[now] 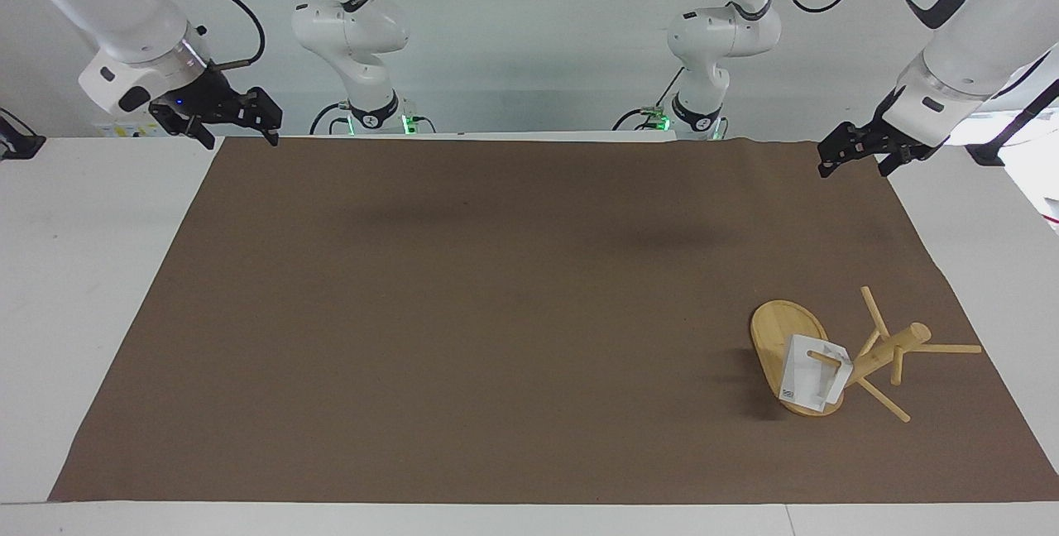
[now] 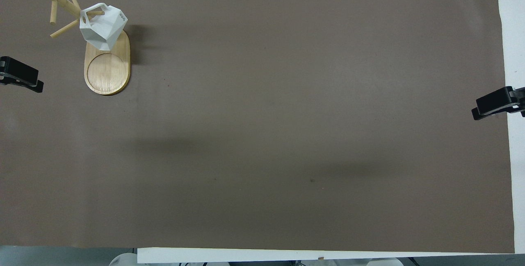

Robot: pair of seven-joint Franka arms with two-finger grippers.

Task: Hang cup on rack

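Note:
The bamboo rack (image 1: 773, 337) stands on the mat at the left arm's end, far from the robots; it also shows in the overhead view (image 2: 107, 73). The white faceted cup (image 1: 815, 375) hangs by its open handle on a low peg, over the rack's oval base, and also shows in the overhead view (image 2: 102, 28). My left gripper (image 1: 856, 160) is open and empty, raised over the middle of the mat's edge at the left arm's end, well apart from the rack; it also shows in the overhead view (image 2: 20, 79). My right gripper (image 1: 236, 135) is open and empty, and waits over the middle of the opposite edge, also seen in the overhead view (image 2: 492, 104).
A brown mat (image 1: 496, 313) covers most of the white table (image 1: 91, 271). The rack's upper pegs (image 1: 943, 348) stick out toward the mat's edge at the left arm's end.

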